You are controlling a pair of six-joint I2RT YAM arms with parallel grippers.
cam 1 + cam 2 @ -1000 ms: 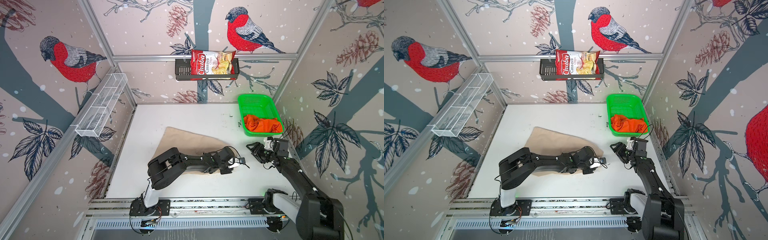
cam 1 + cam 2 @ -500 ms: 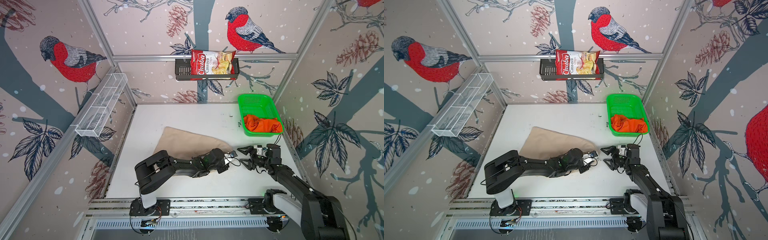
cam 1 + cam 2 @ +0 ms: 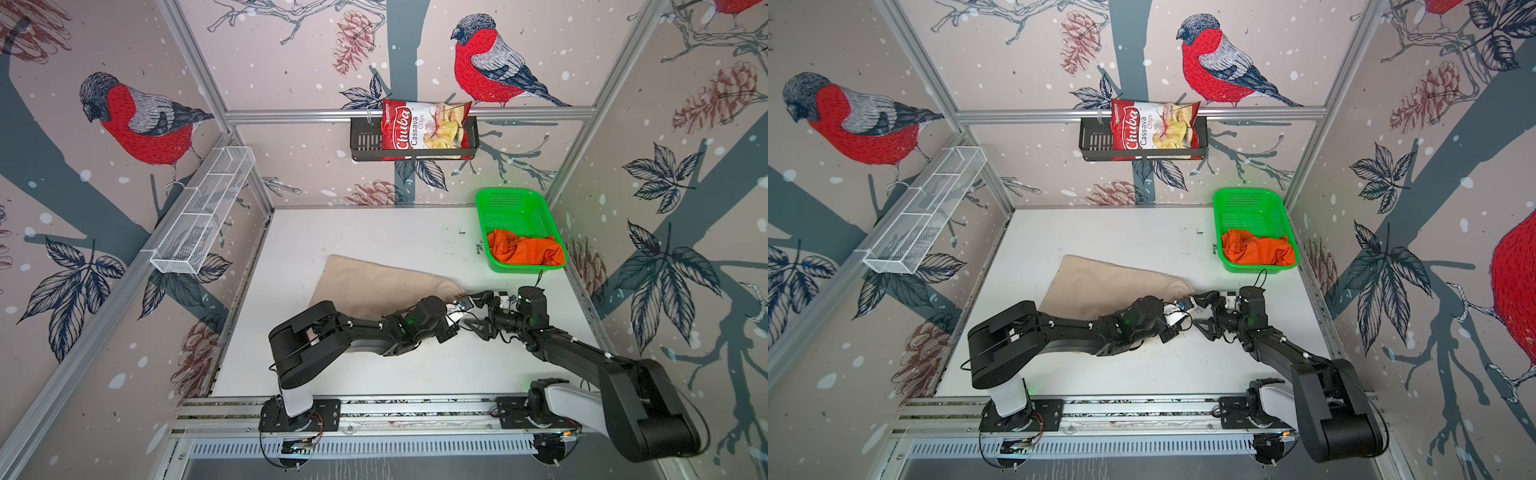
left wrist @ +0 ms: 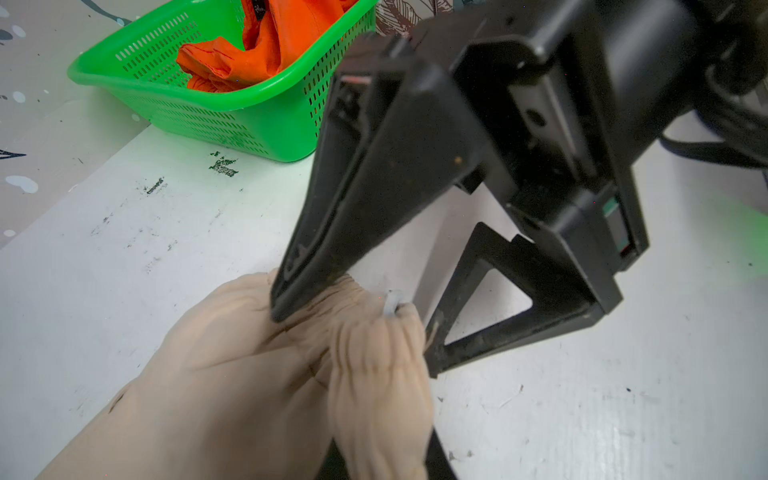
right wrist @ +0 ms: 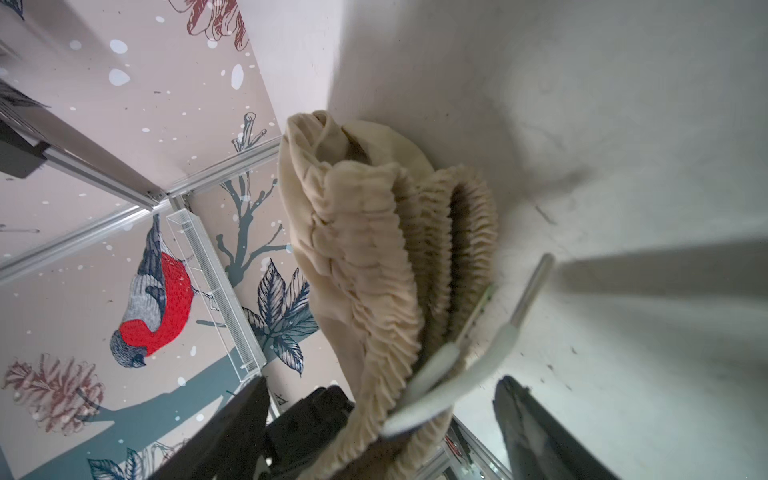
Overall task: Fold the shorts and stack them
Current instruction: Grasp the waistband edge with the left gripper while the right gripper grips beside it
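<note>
We see a scuffed white desk (image 3: 374,232) walled by bird wallpaper, with a wire shelf (image 3: 203,212) on the left wall and a chips bag (image 3: 424,131) in a black rack (image 3: 361,143) on the far wall. The beige shorts (image 3: 374,286) lie left of centre. Their bunched waistband corner is pinched by the left tool (image 3: 457,308), and the right tool (image 3: 1198,313) is spread around it. The orange shorts (image 3: 523,251) sit crumpled in the green basket (image 3: 482,220), far right.
</note>
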